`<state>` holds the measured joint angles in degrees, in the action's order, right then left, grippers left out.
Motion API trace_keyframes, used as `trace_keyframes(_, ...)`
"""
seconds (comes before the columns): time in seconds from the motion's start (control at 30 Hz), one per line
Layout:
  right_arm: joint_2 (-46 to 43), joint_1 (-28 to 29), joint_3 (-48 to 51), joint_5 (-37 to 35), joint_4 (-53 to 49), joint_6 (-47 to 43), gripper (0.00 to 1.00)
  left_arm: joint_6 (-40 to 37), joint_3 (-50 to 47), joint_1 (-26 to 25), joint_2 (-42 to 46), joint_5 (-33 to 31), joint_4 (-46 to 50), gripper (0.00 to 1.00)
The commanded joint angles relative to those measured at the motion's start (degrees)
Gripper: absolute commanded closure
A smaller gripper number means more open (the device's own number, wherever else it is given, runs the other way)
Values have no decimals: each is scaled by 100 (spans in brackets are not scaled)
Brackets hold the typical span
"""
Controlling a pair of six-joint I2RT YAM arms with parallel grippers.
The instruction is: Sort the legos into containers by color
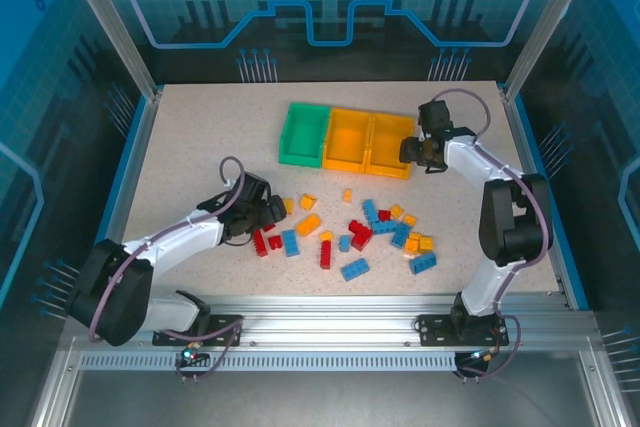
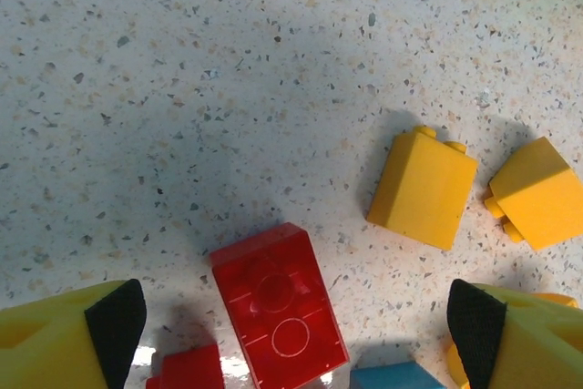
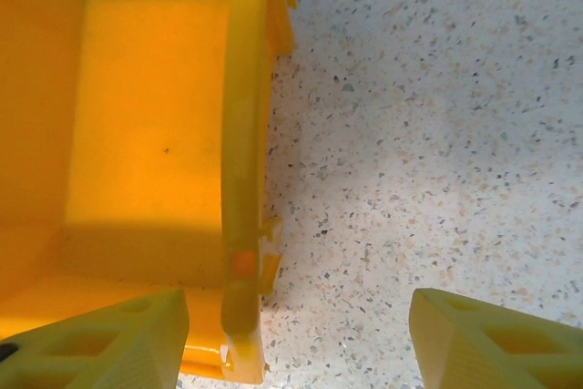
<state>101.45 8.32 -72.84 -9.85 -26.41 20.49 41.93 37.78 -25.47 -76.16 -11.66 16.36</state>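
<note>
Altogether 3 bins [image 1: 345,164]: 1 grn, 2 yel.

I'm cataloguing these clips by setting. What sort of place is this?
Likely a robotics lab test cell: an aluminium-framed enclosure with blue printed panels, a speckled table, and toy bricks beside sorting bins.

Between the left gripper's [image 2: 293,325] fingers, the red brick [image 2: 273,307] runs off the bottom edge, as do a blue brick [image 2: 401,377] and a small red brick [image 2: 187,371]. Left of the right gripper [image 3: 296,334], the orange bin [image 3: 137,134] is cropped.
</note>
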Motion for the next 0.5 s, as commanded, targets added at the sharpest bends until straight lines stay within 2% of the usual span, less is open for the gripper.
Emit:
trace_keyframes(0.0, -134, -180, 83, 124, 40, -78, 33, 34, 229, -38, -231, 170, 244, 13)
trace_keyframes(0.2, -46, -197, 111, 238, 154, -133, 32, 148, 265, -78, -507, 313, 275, 18)
trace_keyframes(0.33, 184, -192, -32, 238, 163, -150, 36, 219, 279, -121, -588, 320, 295, 19)
trace_keyframes(0.47, 374, -190, -133, 299, 120, -142, 38, 260, 368, -146, -743, 313, 315, 27)
